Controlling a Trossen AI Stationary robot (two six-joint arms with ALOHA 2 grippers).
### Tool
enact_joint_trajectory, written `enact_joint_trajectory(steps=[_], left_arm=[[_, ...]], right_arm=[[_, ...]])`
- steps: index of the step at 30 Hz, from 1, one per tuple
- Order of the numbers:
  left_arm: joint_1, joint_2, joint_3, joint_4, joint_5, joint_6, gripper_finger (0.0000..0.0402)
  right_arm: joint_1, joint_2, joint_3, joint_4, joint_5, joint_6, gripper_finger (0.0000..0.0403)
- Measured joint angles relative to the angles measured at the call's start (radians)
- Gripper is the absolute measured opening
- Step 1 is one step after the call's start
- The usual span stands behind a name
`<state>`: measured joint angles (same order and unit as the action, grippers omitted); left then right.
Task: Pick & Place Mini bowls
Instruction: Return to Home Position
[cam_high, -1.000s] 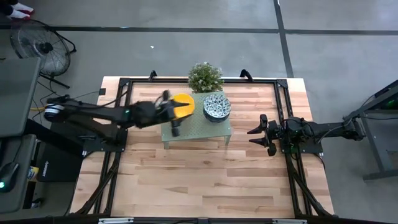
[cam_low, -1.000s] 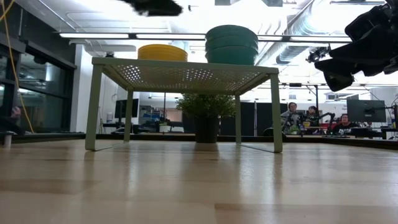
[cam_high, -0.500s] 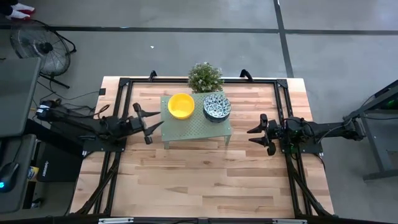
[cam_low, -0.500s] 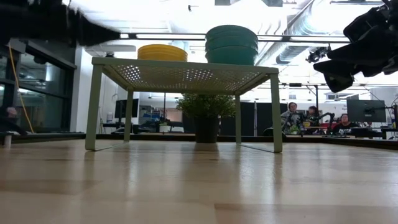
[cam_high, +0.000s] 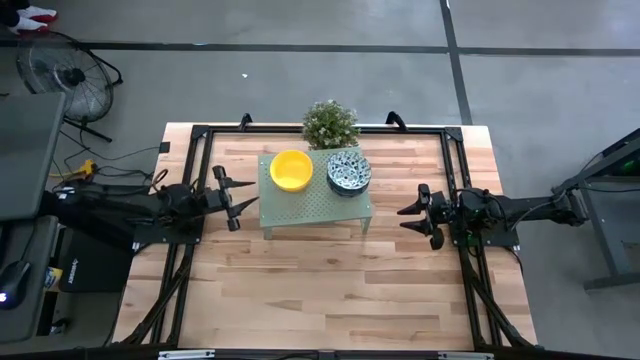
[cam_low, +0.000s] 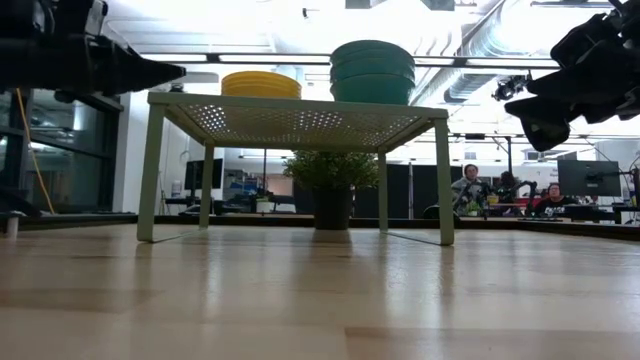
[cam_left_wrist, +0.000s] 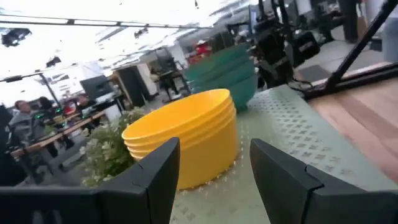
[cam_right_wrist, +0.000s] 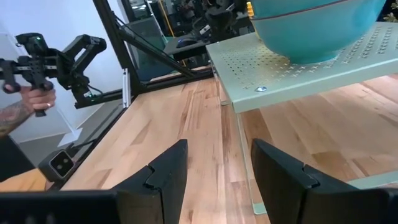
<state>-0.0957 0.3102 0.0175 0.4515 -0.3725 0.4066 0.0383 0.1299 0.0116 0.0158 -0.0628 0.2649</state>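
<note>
A small green shelf (cam_high: 315, 210) stands on the wooden table (cam_high: 330, 290), toward the far side, in the middle. Two piles of mini bowls sit on top of it, side by side. The yellow bowls (cam_high: 291, 169) are on the left part of the shelf, one inside the other. The patterned bowls (cam_high: 349, 172) are on the right part, just beside the yellow ones. Seen from the side in the low view, the patterned pile is a bit taller than the yellow pile. Its outside looks blue-green. A little potted plant (cam_high: 330, 123) stands on the table just behind the shelf.

The left gripper (cam_high: 245, 200) hangs in the air just to the left of the shelf. It points at the shelf and does not touch it. Its two fingers are spread apart and hold nothing. In the left wrist view, the yellow bowls show through the gap between them.

The right gripper (cam_high: 408, 218) hangs to the right of the shelf, a little way off, and points toward it. Its fingers are spread apart too, with nothing between them.

Both grippers are up about as high as the shelf top.

In the right wrist view, a person's hand (cam_right_wrist: 34, 93) past the table edge holds a dark handle.
</note>
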Motion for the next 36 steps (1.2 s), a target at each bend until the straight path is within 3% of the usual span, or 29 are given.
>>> enact_joint_trajectory(steps=[9, 15, 22, 30, 33, 36], left_arm=[[0.037, -0.002, -0.002, -0.189, 0.015, -0.017, 0.0191], [0.037, -0.007, -0.003, -0.215, 0.012, 0.009, 0.0191], [0.037, -0.13, -0.004, -0.31, -0.003, 0.06, 0.0191], [0.037, -0.295, 0.013, -0.444, 0.066, 0.01, 0.0191], [0.037, -0.304, 0.021, -0.469, 0.049, -0.069, 0.0191], [0.037, -0.296, 0.03, -0.499, 0.11, -0.138, 0.0191]], right_arm=[[0.0, 0.0, 0.0, 0.0, -0.011, -0.002, 0.0165], [0.0, 0.0, 0.0, 0.0, -0.011, -0.003, 0.0165], [0.0, 0.0, 0.0, 0.0, -0.013, -0.009, 0.0165], [0.0, 0.0, 0.0, 0.0, -0.012, -0.01, 0.0165], [0.0, 0.0, 0.0, 0.0, -0.012, -0.006, 0.0165], [0.0, 0.0, 0.0, 0.0, -0.012, -0.026, 0.0165]])
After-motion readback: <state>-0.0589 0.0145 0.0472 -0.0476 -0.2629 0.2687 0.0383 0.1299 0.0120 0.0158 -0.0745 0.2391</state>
